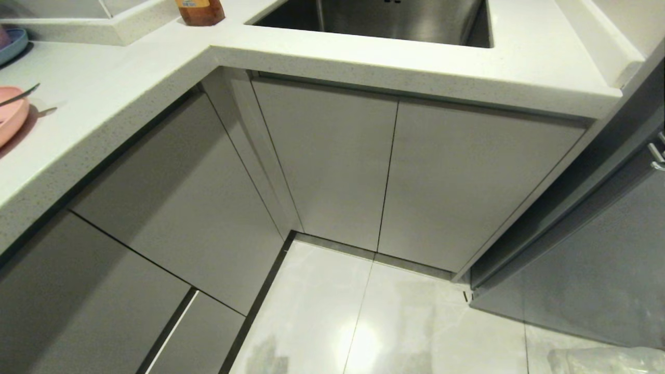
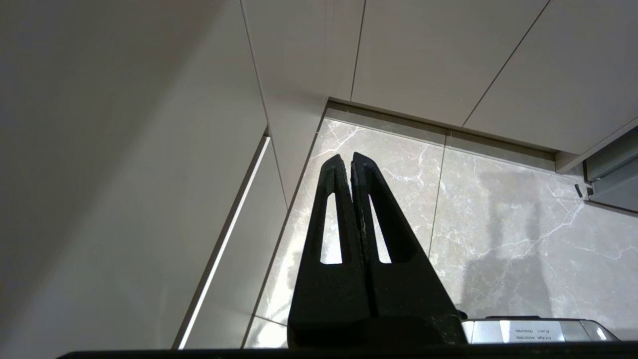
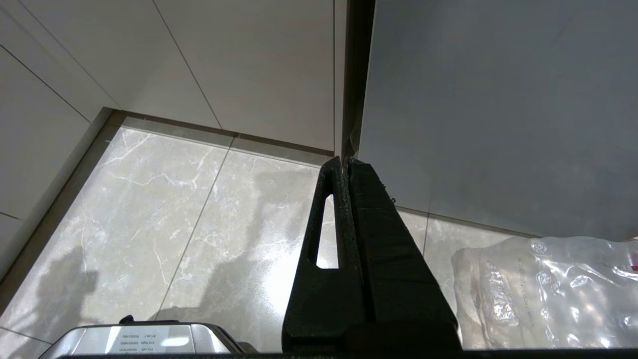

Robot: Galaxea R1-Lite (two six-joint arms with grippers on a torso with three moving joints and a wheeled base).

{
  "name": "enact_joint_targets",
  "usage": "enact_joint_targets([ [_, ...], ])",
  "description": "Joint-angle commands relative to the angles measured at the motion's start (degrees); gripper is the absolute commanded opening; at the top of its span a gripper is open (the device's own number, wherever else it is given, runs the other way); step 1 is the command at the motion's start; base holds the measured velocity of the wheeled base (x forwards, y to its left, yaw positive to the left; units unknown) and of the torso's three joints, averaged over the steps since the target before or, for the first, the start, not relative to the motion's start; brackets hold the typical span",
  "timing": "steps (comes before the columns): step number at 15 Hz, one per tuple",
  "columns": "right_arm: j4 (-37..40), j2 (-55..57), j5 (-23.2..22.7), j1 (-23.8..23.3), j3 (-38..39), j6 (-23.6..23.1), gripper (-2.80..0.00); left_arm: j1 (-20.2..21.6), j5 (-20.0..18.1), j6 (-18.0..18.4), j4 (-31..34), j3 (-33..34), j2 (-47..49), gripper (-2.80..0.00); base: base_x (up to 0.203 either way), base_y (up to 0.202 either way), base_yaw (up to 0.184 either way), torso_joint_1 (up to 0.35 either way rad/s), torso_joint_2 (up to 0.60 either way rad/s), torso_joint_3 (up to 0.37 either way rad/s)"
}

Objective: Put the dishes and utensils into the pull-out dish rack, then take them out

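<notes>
At the far left edge of the head view, part of a pink plate (image 1: pixel 10 118) lies on the white countertop (image 1: pixel 119 88). A slim metal spoon (image 1: pixel 22 94) rests on the plate, its handle sticking out past the rim. The pull-out dish rack is out of view; only shut pale-grey cabinet fronts (image 1: pixel 182 208) show under the counter. Neither arm appears in the head view. My left gripper (image 2: pixel 347 158) hangs shut and empty above the marble floor, close to the cabinet corner. My right gripper (image 3: pixel 344 162) is also shut and empty, beside a dark grey panel.
A blue plate (image 1: pixel 13 44) sits at the back left of the counter. An amber bottle (image 1: pixel 200 11) stands next to the steel sink (image 1: pixel 374 21). A dark grey appliance front (image 1: pixel 597 270) is on the right, with a clear plastic bag (image 3: pixel 548 294) on the floor tiles (image 1: pixel 363 311).
</notes>
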State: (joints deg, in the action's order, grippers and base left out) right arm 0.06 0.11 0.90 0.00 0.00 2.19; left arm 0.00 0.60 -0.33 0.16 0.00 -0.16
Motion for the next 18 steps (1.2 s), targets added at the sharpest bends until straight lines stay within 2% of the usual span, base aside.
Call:
enact_joint_targets([
  [1,0.0,0.0,0.0,0.0,0.2,0.0,-2.8,0.0,0.0,0.0,0.0,0.1,0.2,-2.8,0.0,0.0,0.0,0.0,0.0,0.0],
  [6,0.0,0.0,0.0,0.1,0.2,0.0,-2.8,0.0,0.0,0.0,0.0,0.1,0.2,-2.8,0.0,0.0,0.0,0.001,0.0,0.03],
  [18,0.0,0.0,0.0,0.0,0.2,0.0,-2.8,0.0,0.0,0.0,0.0,0.1,0.2,-2.8,0.0,0.0,0.0,0.004,0.0,0.195],
])
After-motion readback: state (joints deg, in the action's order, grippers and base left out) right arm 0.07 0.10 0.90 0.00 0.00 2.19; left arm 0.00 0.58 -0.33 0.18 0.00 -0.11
